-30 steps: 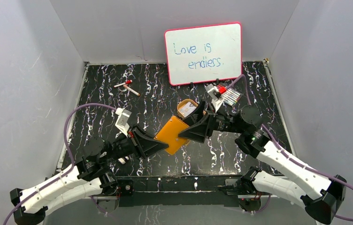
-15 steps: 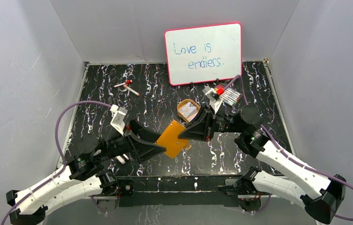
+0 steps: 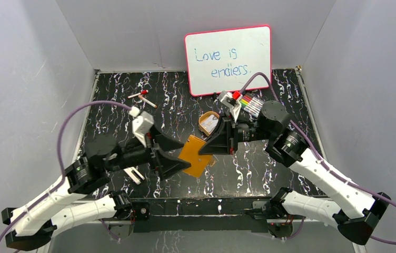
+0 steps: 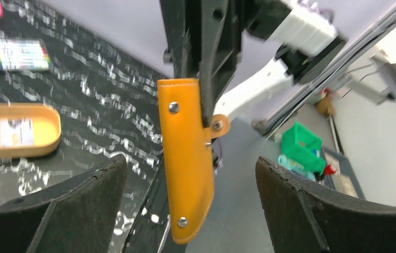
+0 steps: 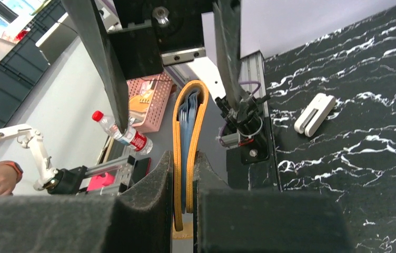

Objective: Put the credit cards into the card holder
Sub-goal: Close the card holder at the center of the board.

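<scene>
While the right gripper (image 5: 184, 176) pinches the card holder (image 5: 188, 126) tightly between its two fingers, the left gripper (image 4: 189, 163) stands wide open facing it, one finger on each side of the holder and both apart from it. The card holder is folded shut and held up off the black marbled table (image 3: 132, 118), near the table's middle. From the right wrist it shows edge-on, tan-orange covers outside and pale blue-grey pockets pressed between them, running straight out from the closed jaws. From the left wrist its flat orange face hangs upright in the gap between the spread fingers, with a small snap tab sticking out on the side where the right gripper bites.

Seen from above, both arms reach inward from the near corners, and the two grippers point at each other across the holder. The left forearm slants up from the lower left; the right arm bends at a raised joint close to a pack of coloured markers (image 3: 251, 104).

Behind the holder, just beyond the right gripper, the credit cards (image 4: 1, 132) lie flat inside an oval yellow-orange tray (image 4: 48, 132) resting on the table.
</scene>
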Robot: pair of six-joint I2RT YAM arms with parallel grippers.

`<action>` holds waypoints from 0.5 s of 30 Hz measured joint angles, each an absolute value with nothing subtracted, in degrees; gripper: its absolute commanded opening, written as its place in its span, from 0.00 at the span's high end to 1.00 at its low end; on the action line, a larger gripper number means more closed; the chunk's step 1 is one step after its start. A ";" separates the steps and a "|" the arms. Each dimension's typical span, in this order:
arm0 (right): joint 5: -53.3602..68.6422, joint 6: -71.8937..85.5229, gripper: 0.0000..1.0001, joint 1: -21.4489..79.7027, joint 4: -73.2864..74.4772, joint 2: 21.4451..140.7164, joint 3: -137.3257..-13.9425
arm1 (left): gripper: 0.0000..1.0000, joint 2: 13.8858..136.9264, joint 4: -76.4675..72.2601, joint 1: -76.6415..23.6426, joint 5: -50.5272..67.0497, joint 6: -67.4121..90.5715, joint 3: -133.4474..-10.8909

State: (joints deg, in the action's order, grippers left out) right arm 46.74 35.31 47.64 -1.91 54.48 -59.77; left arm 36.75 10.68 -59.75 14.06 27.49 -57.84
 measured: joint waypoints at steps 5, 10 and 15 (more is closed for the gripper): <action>48.47 33.30 1.00 47.64 2.98 57.17 -61.98 | 0.22 40.47 14.92 -59.75 15.03 25.39 -57.36; 49.98 30.50 1.00 47.64 7.29 58.87 -64.90 | 0.61 40.01 15.44 -59.75 17.50 24.16 -57.34; 51.29 28.01 1.00 47.64 9.85 59.83 -67.33 | 0.61 40.40 15.44 -59.75 20.29 22.79 -57.34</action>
State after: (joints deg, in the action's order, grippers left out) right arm 51.29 28.01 47.64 9.85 59.83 -67.33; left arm 40.40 15.44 -59.75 20.29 22.79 -57.34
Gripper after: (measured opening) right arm 0.165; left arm 0.324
